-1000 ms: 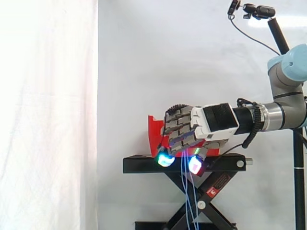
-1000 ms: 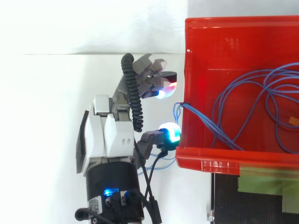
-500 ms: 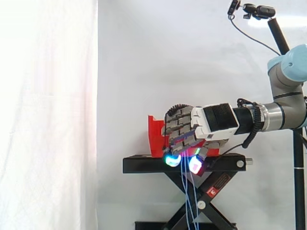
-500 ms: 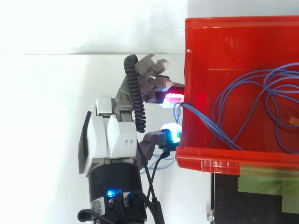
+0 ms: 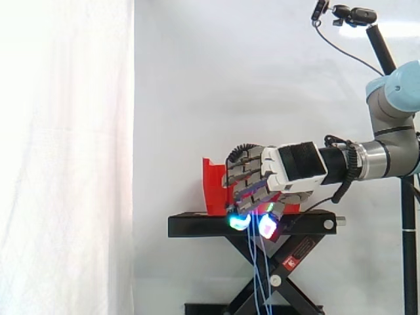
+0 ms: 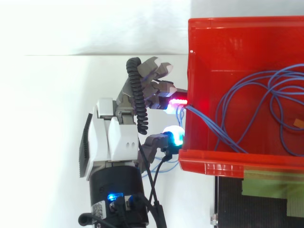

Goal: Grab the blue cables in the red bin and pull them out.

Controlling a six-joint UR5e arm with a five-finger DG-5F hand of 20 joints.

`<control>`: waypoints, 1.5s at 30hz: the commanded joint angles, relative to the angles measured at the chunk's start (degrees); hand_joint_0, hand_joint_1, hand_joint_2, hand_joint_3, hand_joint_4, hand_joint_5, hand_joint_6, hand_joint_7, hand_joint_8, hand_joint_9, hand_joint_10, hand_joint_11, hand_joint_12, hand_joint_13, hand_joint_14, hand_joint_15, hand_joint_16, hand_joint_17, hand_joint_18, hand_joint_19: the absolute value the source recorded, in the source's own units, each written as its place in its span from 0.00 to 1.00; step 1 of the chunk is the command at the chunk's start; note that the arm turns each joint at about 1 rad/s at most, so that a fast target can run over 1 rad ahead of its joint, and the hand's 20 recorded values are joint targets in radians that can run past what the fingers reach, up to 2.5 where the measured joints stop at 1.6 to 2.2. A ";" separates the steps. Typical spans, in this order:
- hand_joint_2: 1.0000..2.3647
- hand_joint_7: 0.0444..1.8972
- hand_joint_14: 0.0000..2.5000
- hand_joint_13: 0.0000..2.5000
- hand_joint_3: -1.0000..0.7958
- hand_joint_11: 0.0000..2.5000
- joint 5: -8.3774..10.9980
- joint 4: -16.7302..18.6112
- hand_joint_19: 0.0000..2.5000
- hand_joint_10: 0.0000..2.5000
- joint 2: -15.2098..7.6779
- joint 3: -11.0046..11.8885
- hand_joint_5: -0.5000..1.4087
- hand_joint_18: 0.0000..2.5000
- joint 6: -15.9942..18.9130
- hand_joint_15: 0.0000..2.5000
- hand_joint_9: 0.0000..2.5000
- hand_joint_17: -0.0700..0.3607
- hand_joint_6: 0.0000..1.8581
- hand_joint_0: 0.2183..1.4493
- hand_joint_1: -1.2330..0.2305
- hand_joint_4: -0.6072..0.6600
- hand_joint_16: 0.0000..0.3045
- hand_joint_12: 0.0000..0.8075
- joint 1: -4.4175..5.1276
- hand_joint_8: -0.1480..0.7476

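Note:
A red bin [image 6: 237, 42] stands on a black stand [image 5: 197, 225]. Blue cables [image 6: 227, 102] coil inside it, and a few strands run over its near wall and hang down past the stand [image 5: 257, 275]. My hand [image 6: 111, 142] is outside the bin's wall [image 5: 213, 187], with its fingers curled downward. The hanging strands pass between a red-glowing fingertip [image 6: 175, 101] and the cyan-glowing thumb pad [image 6: 173, 135]. In the side view the two glowing pads [image 5: 266, 226] sit close together on either side of the cables, level with the stand's top.
A white curtain hangs behind and to the left. The stand is a black scissor lift [image 5: 282, 262] with a green-taped plate [image 6: 266, 190] under the bin. A black pole with a camera [image 5: 354, 14] rises at the right, beside the arm.
The fingers have curled further towards the bin wall and thumb, and the red-glowing tip now sits over the hanging strands. The palm and arm have barely moved.

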 commanded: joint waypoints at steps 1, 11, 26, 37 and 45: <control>0.00 0.26 0.01 0.29 0.00 0.28 0.00 0.06 0.18 0.01 0.02 0.03 0.76 0.21 0.00 0.19 0.39 0.40 0.01 0.43 0.17 0.53 0.15 0.39 0.07 0.39; 0.00 0.21 0.01 0.29 0.00 0.28 0.00 -2.40 0.18 0.01 0.02 0.03 0.72 0.20 -0.18 0.19 0.38 0.40 0.01 0.42 0.17 0.54 0.15 0.40 -0.02 0.40; 0.00 0.21 0.01 0.29 0.00 0.28 0.00 -3.37 0.18 0.01 0.02 0.99 0.72 0.20 -0.53 0.19 0.38 0.40 0.01 0.43 0.17 0.55 0.15 0.40 -0.02 0.40; 0.00 0.21 0.01 0.29 0.00 0.28 0.00 -3.63 0.18 0.01 0.11 2.31 0.72 0.20 -0.62 0.19 0.38 0.40 0.01 0.43 0.17 0.55 0.15 0.39 0.07 0.40; 0.00 0.28 0.01 0.29 0.00 0.28 0.00 -3.45 0.18 0.01 0.11 2.31 0.75 0.20 -0.53 0.19 0.38 0.40 0.01 0.43 0.17 0.55 0.15 0.39 0.07 0.40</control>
